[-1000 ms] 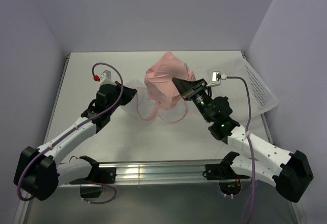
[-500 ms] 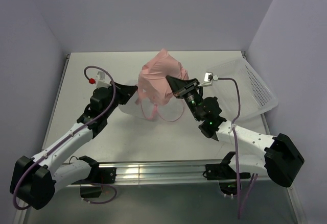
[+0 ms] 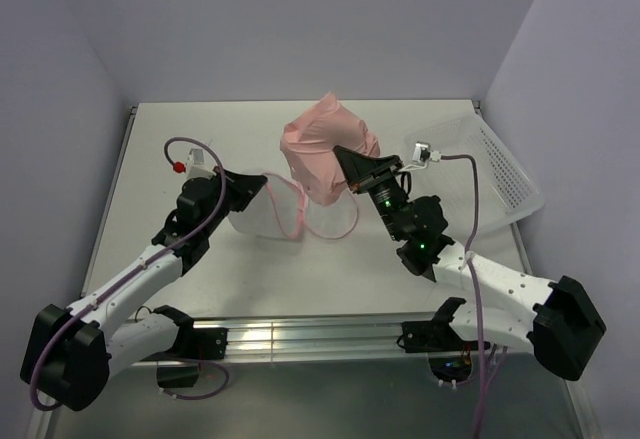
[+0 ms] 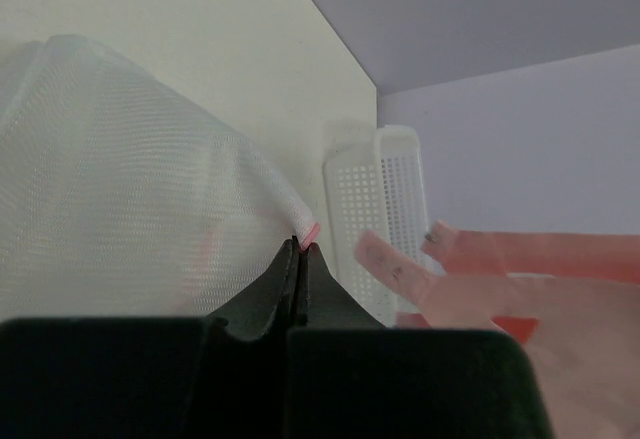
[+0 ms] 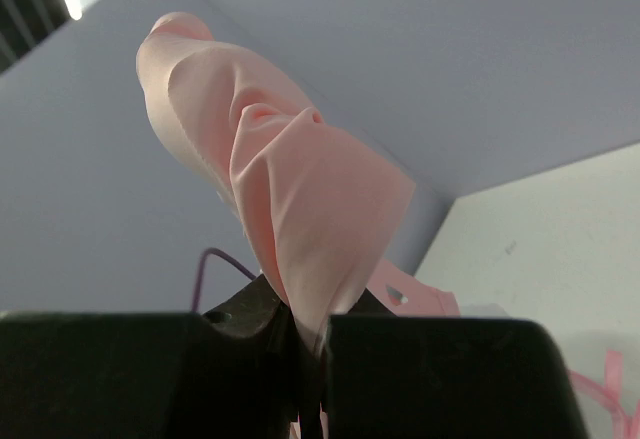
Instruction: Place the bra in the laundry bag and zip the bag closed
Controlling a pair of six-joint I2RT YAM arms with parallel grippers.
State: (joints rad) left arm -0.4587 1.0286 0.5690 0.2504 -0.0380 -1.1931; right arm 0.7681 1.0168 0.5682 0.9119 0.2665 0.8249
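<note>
From above, the left gripper [image 3: 260, 182] has its fingers pressed together on the rim of the laundry bag [image 3: 270, 214], a limp, translucent mesh pouch hanging from them. The right gripper [image 3: 343, 157] pinches the bra [image 3: 320, 144], a bunched soft pink bundle held up beyond its tips. In the left wrist view, the fingers clamp fine white mesh at its pink trim, and a rigid perforated basket [image 4: 375, 209] stands beyond. In the right wrist view, smooth folded pink fabric rises from between the closed fingers.

You have free bench [image 3: 170, 134] at upper left; basket [image 3: 505, 174] blocks the right edge; bra [image 3: 322, 149] and laundry bag [image 3: 265, 211] crowd centre.
</note>
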